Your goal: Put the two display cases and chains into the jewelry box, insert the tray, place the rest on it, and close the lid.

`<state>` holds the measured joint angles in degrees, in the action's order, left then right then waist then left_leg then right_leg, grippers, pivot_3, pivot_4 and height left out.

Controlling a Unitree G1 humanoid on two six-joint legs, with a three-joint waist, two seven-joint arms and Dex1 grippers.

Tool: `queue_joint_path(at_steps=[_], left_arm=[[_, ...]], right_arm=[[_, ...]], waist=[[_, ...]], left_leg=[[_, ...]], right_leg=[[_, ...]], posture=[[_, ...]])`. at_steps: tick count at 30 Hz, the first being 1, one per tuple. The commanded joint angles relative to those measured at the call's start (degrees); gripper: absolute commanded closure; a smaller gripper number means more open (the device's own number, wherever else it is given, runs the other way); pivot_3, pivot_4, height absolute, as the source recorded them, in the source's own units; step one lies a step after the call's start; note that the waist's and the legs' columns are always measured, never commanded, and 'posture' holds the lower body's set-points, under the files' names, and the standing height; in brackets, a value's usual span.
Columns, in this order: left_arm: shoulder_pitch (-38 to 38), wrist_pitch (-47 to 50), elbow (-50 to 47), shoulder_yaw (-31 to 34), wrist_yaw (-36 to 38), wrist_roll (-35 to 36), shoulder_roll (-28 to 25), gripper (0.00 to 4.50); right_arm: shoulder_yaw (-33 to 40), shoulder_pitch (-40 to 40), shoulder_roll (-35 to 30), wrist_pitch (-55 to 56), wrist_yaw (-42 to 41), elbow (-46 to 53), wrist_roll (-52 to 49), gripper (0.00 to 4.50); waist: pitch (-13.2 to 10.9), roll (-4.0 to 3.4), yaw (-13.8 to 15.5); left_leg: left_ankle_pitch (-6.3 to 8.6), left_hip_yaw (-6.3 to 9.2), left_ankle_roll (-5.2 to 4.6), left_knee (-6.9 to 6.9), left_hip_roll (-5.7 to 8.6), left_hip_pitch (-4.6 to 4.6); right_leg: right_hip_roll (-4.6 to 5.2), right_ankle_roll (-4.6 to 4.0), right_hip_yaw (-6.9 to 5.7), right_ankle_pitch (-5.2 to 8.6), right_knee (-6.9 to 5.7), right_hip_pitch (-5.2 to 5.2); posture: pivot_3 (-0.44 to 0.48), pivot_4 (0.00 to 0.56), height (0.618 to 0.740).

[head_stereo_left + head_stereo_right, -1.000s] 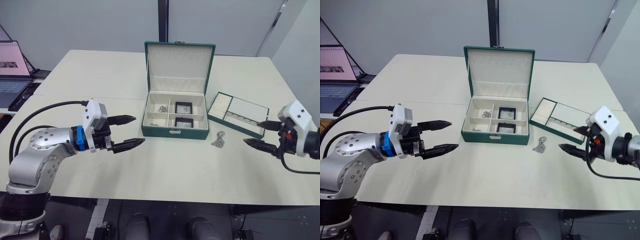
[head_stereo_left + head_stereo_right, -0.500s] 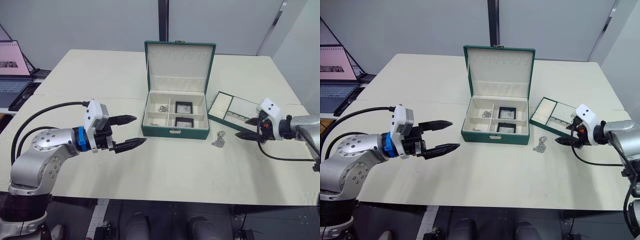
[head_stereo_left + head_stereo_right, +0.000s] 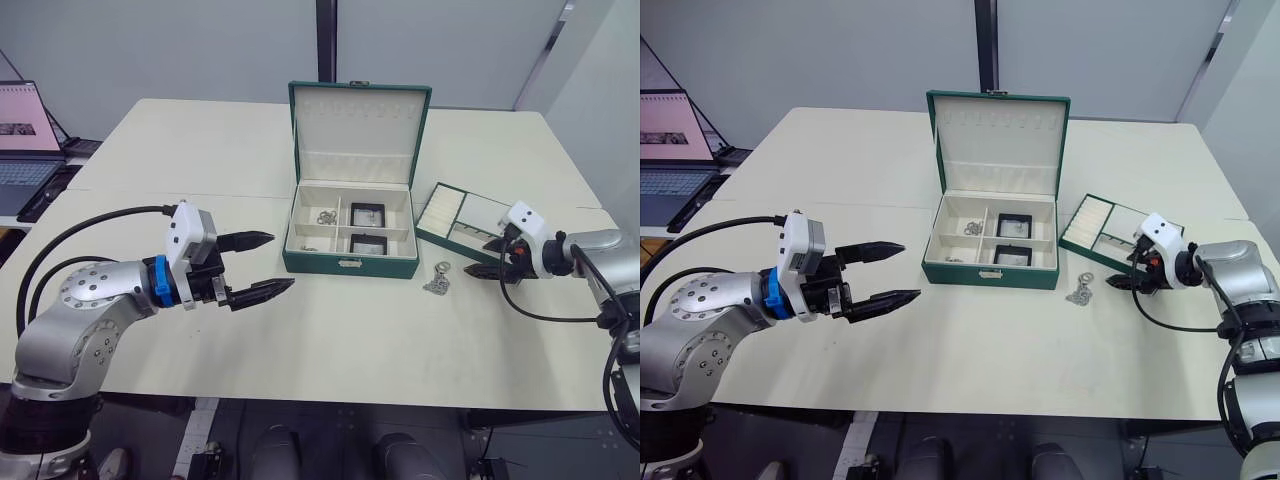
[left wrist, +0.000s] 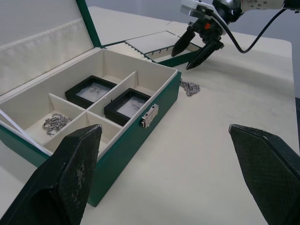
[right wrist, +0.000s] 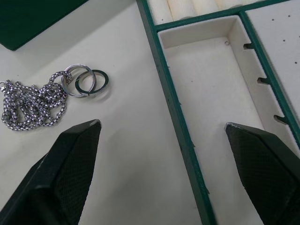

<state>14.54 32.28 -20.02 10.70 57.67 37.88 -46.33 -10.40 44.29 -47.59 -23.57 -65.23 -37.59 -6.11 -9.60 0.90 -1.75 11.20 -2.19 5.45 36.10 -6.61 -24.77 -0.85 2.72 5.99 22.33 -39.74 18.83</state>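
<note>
The jewelry box (image 3: pixel 350 264) stands open mid-table, its lid (image 3: pixel 358 125) upright. Two display cases (image 3: pixel 367 212) (image 3: pixel 367 243) lie in its right compartments, and chains (image 3: pixel 326 217) lie in the left ones. One more chain (image 3: pixel 438 280) with rings lies on the table to the right of the box. The tray (image 3: pixel 478 243) rests beyond that chain. My right gripper (image 3: pixel 488 257) is open, low over the tray's near rim (image 5: pixel 173 108), the loose chain (image 5: pixel 44 96) just beside it. Left of the box, my left gripper (image 3: pixel 258 264) is open and holds nothing.
A laptop (image 3: pixel 25 140) sits off the table's far left edge. Bare tabletop (image 3: pixel 340 340) stretches between the box and the near edge.
My right gripper has moved forward and to the left, from near the table's right edge to the tray's near rim beside the loose chain. The left gripper has barely moved.
</note>
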Motion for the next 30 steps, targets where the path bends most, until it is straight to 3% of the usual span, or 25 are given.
queue_joint_path(at_steps=[1,5,15,25,30], left_arm=[[0.29,-0.33,-1.93,1.37,-0.66,0.55,-0.45,0.00],[0.71,-0.42,-1.66,1.14,-0.82,0.62,-0.52,0.00],[1.25,-0.36,-1.47,0.79,-0.91,0.55,-0.38,0.00],[1.34,-0.93,-1.25,0.07,-0.57,0.29,0.16,0.00],[2.47,-0.34,1.10,0.96,-0.10,1.26,0.36,0.00]], right_arm=[[1.66,1.83,-0.05,1.96,-0.62,-1.00,0.69,0.95],[1.73,2.08,0.42,2.70,-0.63,-2.02,1.31,2.21],[2.06,2.87,0.91,3.85,-0.62,-3.75,2.17,4.48],[2.70,2.30,0.23,3.69,0.16,-2.57,3.18,4.50],[2.88,1.09,-4.03,1.45,-1.37,5.21,3.87,4.50]], waist=[[0.00,0.00,0.00],[0.00,0.00,-0.03],[0.00,0.00,-0.01],[0.00,0.00,-0.01],[-0.12,-0.20,0.05]], left_leg=[[0.00,0.01,0.00,0.00,0.00,0.00],[0.00,0.00,0.00,0.00,0.00,0.00],[0.00,0.00,0.00,0.00,0.00,0.00],[0.00,0.01,0.01,0.00,0.00,0.00],[0.00,0.00,0.01,0.00,0.01,0.00]], right_leg=[[0.00,0.00,0.00,0.00,0.00,0.00],[0.00,0.00,0.00,0.00,0.00,0.00],[0.00,0.00,-0.01,0.00,-0.01,-0.01],[0.00,0.00,-0.01,0.00,0.00,-0.02],[0.01,0.00,-0.01,0.00,-0.01,-0.01]], posture=[[0.000,0.150,0.740],[0.000,0.150,0.740],[0.000,0.150,0.740],[0.000,0.150,0.740],[0.000,0.150,0.740]])
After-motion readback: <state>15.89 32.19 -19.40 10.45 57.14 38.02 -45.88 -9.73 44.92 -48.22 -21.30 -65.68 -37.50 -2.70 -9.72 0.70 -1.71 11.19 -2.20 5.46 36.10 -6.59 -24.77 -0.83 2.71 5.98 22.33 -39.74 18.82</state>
